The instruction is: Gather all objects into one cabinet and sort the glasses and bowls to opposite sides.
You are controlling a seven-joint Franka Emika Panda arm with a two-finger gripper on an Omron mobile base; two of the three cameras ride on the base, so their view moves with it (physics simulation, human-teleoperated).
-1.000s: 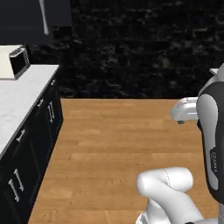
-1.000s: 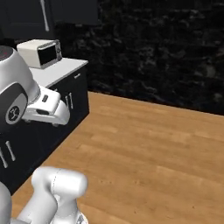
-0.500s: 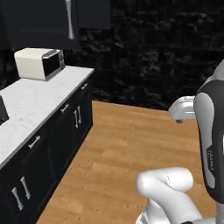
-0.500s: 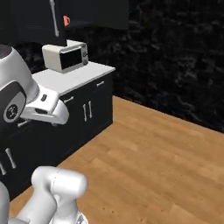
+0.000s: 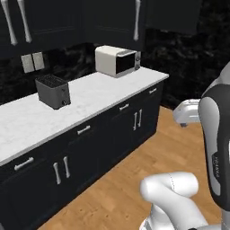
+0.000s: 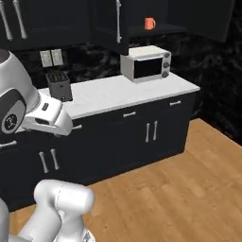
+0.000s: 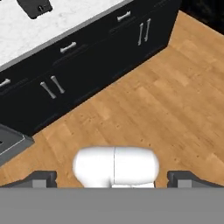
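Pincer hangs released over the floor, empty; orange mug waits on the cabinet shelf at twelve o'clock above the bench.

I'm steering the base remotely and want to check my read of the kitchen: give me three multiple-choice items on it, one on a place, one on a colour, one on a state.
1. Where is the orange mug?
A. On the wood floor
B. On the shelf of the open wall cabinet above the microwave
C. On the counter beside the toaster

2. What colour is the countertop?
A. White marble
B. Black
C. Wood brown

3. How does the gripper stand?
A. Shut on a mug
B. Shut on nothing
C. Open, holding nothing

Answers: 1 B, the orange mug stands on the wall cabinet shelf over the microwave. 2 A, the countertop is white and veined, with the dark toaster on it. 3 C, the gripper tips sit wide apart over bare floor.
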